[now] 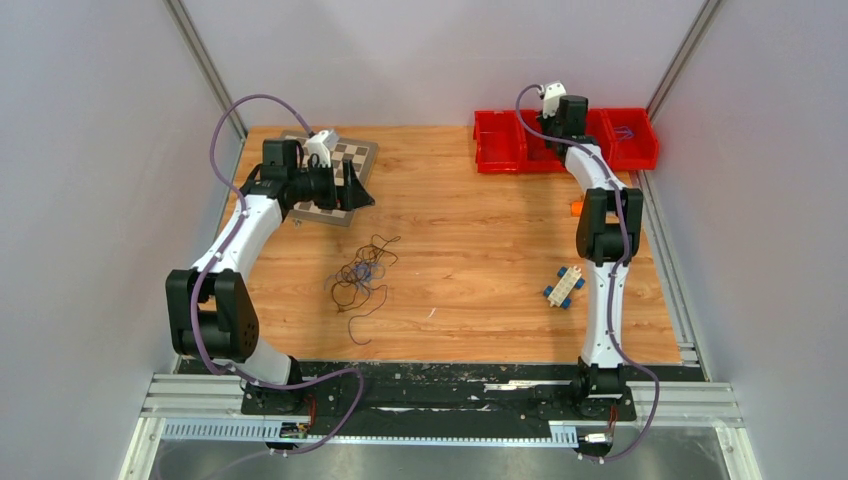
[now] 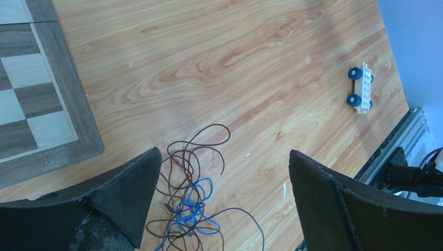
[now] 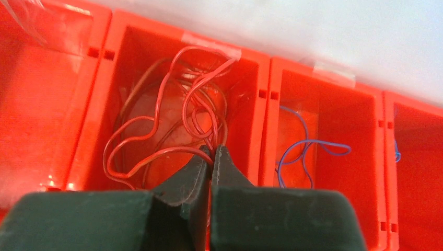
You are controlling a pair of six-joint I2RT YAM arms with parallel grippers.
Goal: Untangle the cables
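Wooden desk (image 1: 480, 200) below, my right jaws pinch the red cable (image 3: 156, 125) in a bin (image 3: 245, 120) at the far right corner, so next they should part and release, while my left jaws gape over the brown-and-blue tangle (image 2: 188, 209) nearer the near edge.

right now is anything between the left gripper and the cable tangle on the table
Nothing visible. The left gripper is open and faces the brown and blue tangle with clear space between. The chessboard lies off to one side and the toy car far off.
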